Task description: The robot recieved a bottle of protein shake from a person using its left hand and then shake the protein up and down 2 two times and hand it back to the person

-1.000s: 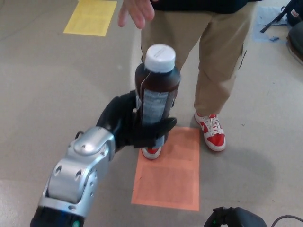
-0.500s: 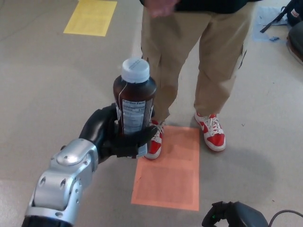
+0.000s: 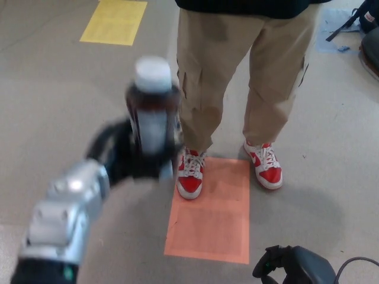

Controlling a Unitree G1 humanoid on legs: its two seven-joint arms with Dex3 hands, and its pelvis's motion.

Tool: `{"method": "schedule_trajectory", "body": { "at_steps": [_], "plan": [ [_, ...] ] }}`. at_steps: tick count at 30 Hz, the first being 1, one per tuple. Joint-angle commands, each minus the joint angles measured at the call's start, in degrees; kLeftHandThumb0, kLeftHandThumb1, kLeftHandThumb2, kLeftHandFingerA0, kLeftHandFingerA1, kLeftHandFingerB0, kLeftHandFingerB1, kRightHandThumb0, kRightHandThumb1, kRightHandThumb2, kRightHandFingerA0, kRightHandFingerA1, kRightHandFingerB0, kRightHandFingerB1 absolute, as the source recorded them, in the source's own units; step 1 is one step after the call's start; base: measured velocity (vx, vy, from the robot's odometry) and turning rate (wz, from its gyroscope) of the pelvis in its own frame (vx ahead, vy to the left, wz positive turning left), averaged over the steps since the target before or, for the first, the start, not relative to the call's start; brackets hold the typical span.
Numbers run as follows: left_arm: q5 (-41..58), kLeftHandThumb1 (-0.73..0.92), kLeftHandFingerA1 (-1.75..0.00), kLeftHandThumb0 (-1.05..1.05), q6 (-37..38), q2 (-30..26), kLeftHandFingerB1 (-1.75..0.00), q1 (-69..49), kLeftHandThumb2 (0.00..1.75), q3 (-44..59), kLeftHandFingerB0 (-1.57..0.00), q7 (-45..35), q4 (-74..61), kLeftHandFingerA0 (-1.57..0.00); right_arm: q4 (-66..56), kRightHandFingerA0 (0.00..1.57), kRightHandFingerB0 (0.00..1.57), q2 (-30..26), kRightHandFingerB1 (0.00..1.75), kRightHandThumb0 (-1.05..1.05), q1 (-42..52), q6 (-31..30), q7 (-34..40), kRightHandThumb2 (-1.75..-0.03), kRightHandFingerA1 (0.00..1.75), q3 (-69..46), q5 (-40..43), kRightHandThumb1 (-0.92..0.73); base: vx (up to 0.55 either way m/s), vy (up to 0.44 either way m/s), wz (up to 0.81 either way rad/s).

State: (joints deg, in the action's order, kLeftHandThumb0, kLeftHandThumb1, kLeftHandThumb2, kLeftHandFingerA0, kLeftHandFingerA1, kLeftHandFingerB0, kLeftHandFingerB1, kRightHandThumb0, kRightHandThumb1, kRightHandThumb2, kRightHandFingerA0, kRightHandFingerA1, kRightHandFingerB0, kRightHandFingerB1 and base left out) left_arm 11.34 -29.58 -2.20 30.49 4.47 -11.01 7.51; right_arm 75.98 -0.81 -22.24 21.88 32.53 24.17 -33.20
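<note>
Blurred left hand (image 3: 121, 157) gripping upright brown bottle (image 3: 153, 112) with white cap (image 3: 153, 73), person's khaki trousers (image 3: 237, 71) at three o'clock of it, one red shoe (image 3: 190, 174) on orange sheet (image 3: 213, 213), the other beside it, right hand (image 3: 290, 266) at five o'clock, its fingers' state unclear

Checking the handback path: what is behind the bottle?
Behind the bottle, held in the left hand, lie grey floor and the person's trouser leg. What the bottle covers stays hidden.

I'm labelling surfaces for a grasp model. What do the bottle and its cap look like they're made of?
The bottle looks like dark brown, glossy plastic with a pale printed label, though motion blur leaves it uncertain. Its cap seems matte white plastic.
</note>
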Motion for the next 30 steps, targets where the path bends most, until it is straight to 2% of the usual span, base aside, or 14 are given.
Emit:
{"method": "schedule_trajectory", "body": {
  "at_steps": [1,5,6,8,10,13,14,16,18,21,24,25,27,30],
  "plan": [
    [1.7,0.7,-1.55,-0.1,-1.8,1.1,-1.13,-2.1,0.91,0.0,-0.78,0.0,-2.4,-0.9,0.2,0.91,0.92,-0.5,0.81,-0.46,0.0,0.0,-0.3,-1.15,0.83,-0.5,0.6,-0.47,0.0,0.0,0.0],
    [-3.0,0.67,-1.63,-0.13,4.2,0.9,-1.2,-13.8,0.89,-7.3,-0.73,-2.7,6.0,-0.82,0.2,1.0,0.98,0.1,0.71,-0.44,-0.6,-0.2,-0.3,-1.17,0.77,-0.7,0.5,-0.45,0.0,0.0,0.02],
    [-4.4,0.72,-1.65,-0.14,5.7,0.7,-1.18,-16.4,0.78,-9.6,-0.71,-3.0,9.2,-0.83,0.2,1.04,0.91,0.0,0.82,-0.45,-0.6,-0.2,-0.4,-1.15,0.98,-0.7,0.4,-0.47,0.0,0.0,0.0],
    [-6.5,0.69,-1.65,-0.15,8.0,0.2,-1.21,-20.8,0.87,-13.8,-0.72,-3.8,13.7,-0.86,0.1,1.05,0.92,-0.2,0.83,-0.47,-0.4,0.2,0.0,-1.16,1.02,-0.5,0.2,-0.47,0.0,0.0,0.0],
    [-3.8,0.74,-1.61,-0.2,4.4,-0.4,-1.18,-16.6,0.81,-11.8,-0.71,-3.8,8.5,-0.78,0.1,1.05,0.93,-0.4,0.83,-0.45,-1.1,0.3,-0.2,-1.17,1.0,-1.0,0.6,-0.46,0.0,0.0,0.0],
    [0.4,0.7,-1.58,-0.16,1.2,-0.7,-1.16,-8.7,0.87,-6.8,-0.73,-3.0,2.4,-0.91,0.2,0.98,0.97,-0.3,0.74,-0.46,-0.5,0.7,0.4,-1.16,0.82,-1.4,0.8,-0.47,0.0,0.0,0.05],
    [2.0,0.73,-1.55,-0.15,0.6,-1.0,-1.21,-5.0,0.89,-4.4,-0.77,-2.3,1.2,-0.94,0.2,1.08,0.93,-0.2,0.83,-0.45,-0.5,0.6,0.6,-1.17,1.05,-1.3,0.6,-0.48,0.0,0.0,0.0],
    [4.7,0.73,-1.52,-0.16,-2.2,-1.3,-1.21,2.5,0.9,0.5,-0.77,-0.3,-1.1,-0.95,0.3,1.14,0.93,-0.1,0.82,-0.44,-0.4,0.4,0.9,-1.17,1.11,-1.1,0.3,-0.48,0.0,0.0,0.0],
    [4.3,0.71,-1.55,-0.08,-1.6,-0.2,-1.2,0.8,0.93,0.7,-0.79,-0.5,-1.2,-0.97,0.3,1.05,0.98,-0.1,0.71,-0.44,-0.6,0.0,-0.4,-1.2,0.83,-1.5,0.8,-0.44,0.0,0.0,0.0],
    [2.7,0.74,-1.5,-0.15,-2.0,1.3,-1.08,-5.0,0.85,-0.9,-0.81,-0.9,0.2,-0.96,0.4,0.97,0.94,0.1,0.82,-0.46,-0.8,-0.1,-0.5,-1.17,0.89,-1.8,1.0,-0.46,0.0,0.0,0.0],
    [-2.9,0.72,-1.61,-0.14,5.1,0.3,-1.16,-16.2,0.8,-8.6,-0.73,-4.5,9.1,-0.89,0.5,1.07,0.98,0.3,0.73,-0.47,-0.9,0.0,-0.3,-1.19,0.94,-1.7,0.7,-0.45,0.0,0.0,0.0],
    [-3.9,0.65,-1.63,-0.14,5.6,0.2,-1.22,-17.0,0.92,-10.3,-0.73,-4.5,10.9,-0.84,0.4,1.06,0.97,0.1,0.73,-0.45,-1.0,-0.2,-0.5,-1.18,0.93,-1.8,0.8,-0.46,0.0,0.0,0.0],
    [-3.8,0.67,-1.64,-0.16,4.1,0.0,-1.23,-15.4,0.92,-11.2,-0.73,-4.3,9.9,-0.8,0.3,1.07,0.97,-0.2,0.72,-0.44,-1.1,0.0,-0.8,-1.2,0.92,-2.3,1.2,-0.44,0.0,0.0,0.0],
    [1.9,0.74,-1.5,-0.19,-0.6,-0.3,-1.15,-4.9,0.83,-5.3,-0.77,-2.8,3.4,-0.96,0.3,0.99,0.97,-0.2,0.71,-0.44,-0.5,0.6,-0.5,-1.16,0.81,-2.9,1.4,-0.46,0.0,0.0,0.02]
  ]
}}
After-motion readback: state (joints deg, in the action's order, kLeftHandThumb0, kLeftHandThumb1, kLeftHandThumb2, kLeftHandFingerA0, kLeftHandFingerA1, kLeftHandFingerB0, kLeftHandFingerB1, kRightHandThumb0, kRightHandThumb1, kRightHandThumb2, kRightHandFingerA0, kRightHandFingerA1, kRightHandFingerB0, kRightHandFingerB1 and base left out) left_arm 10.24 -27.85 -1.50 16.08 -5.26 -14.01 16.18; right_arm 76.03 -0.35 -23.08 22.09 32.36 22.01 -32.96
